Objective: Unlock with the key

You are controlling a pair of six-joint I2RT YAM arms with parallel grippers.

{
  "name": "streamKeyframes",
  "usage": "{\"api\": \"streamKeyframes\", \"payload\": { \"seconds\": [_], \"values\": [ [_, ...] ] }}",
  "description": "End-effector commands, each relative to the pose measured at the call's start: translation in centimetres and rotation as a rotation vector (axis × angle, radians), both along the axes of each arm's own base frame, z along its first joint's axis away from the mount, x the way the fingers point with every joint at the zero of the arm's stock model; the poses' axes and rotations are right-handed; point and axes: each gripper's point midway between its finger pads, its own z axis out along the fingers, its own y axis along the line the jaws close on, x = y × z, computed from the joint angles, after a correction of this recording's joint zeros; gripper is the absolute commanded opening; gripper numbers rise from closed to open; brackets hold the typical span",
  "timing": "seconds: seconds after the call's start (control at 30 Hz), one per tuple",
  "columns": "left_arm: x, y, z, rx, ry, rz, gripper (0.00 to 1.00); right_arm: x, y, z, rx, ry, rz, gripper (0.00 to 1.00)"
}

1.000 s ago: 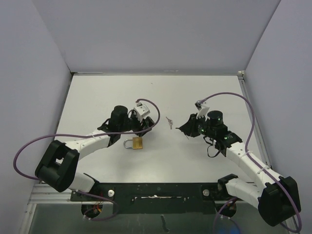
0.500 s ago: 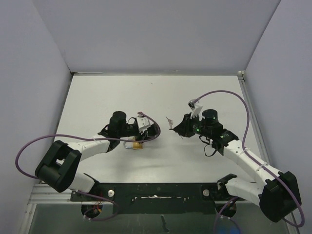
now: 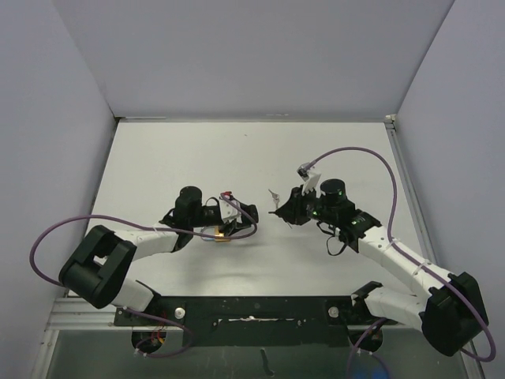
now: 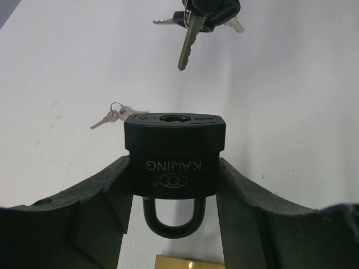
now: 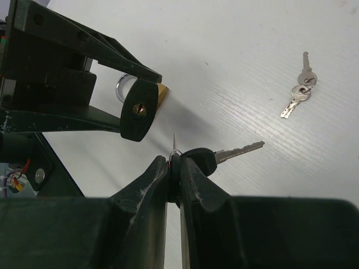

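Observation:
My left gripper (image 4: 175, 188) is shut on a black padlock (image 4: 175, 151) marked KAIJING, gripping its body from both sides, shackle toward the wrist and keyhole facing away. In the top view this gripper (image 3: 239, 213) is at the table's middle. My right gripper (image 5: 178, 163) is shut on the black head of a key (image 5: 238, 151), its silver blade sticking out to the left. In the left wrist view that key (image 4: 188, 39) hangs a short gap beyond the keyhole. From above, the right gripper (image 3: 284, 208) faces the left one, apart from it.
A brass padlock (image 3: 222, 233) lies on the table under the left gripper and shows in the right wrist view (image 5: 163, 93). A small pair of loose silver keys (image 4: 116, 114) lies on the table between the grippers, also visible in the right wrist view (image 5: 300, 92).
My left gripper swung down and right over the brass padlock, turning the black padlock toward the right gripper. My right gripper moved left toward it with the key.

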Motion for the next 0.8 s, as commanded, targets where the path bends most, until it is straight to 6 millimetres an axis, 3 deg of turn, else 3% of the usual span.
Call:
{"api": "streamKeyframes", "payload": {
  "seconds": [0.0, 0.5, 0.77],
  "values": [
    [0.7, -1.4, 4.1, -0.096, -0.188, -0.056, 0.0, 1.2, 1.2, 3.9, 0.065, -0.11, -0.002, 0.0],
    [0.1, -2.1, 4.0, -0.075, -0.226, -0.06, 0.0, 0.6, 3.7, 4.3, 0.061, -0.128, 0.042, 0.0],
    [0.1, -2.2, 4.2, -0.065, -0.248, -0.05, 0.0, 0.5, 4.0, 4.2, 0.051, -0.13, 0.044, 0.0]
  ]
}}
